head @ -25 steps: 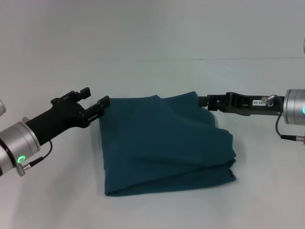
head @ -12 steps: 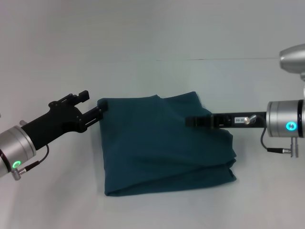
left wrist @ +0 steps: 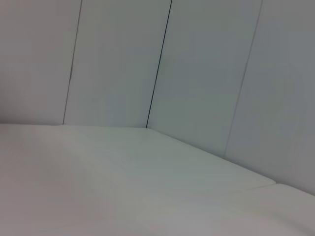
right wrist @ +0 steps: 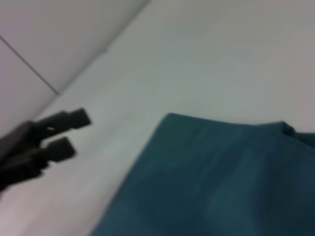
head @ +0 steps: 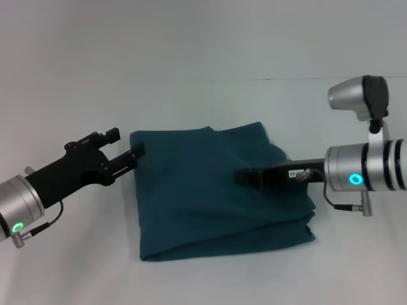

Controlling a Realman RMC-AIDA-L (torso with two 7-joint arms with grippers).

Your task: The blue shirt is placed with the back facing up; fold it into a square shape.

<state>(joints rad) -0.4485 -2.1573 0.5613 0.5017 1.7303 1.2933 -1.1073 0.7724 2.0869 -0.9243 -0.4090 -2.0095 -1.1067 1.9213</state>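
The blue shirt (head: 210, 197) lies folded into a rough square in the middle of the white table, plain side up, with loose layers showing along its right and near edges. My left gripper (head: 126, 143) is open at the shirt's far left corner, one finger (head: 135, 152) right at the cloth's left edge, nothing held. The right wrist view shows the same open left gripper (right wrist: 69, 132) beside the blue shirt (right wrist: 221, 182). My right gripper (head: 240, 176) reaches in from the right and hovers over the shirt's middle right part. The left wrist view shows none of these.
The white table (head: 203, 279) stretches around the shirt on all sides. A seam line (head: 305, 79) runs across the table far behind it. The left wrist view shows only table surface (left wrist: 123, 187) and pale wall panels (left wrist: 206, 73).
The right arm has swung from the shirt's far right corner inward, over the cloth's middle right. The left gripper has drawn slightly back and nearer. The shirt lies as before.
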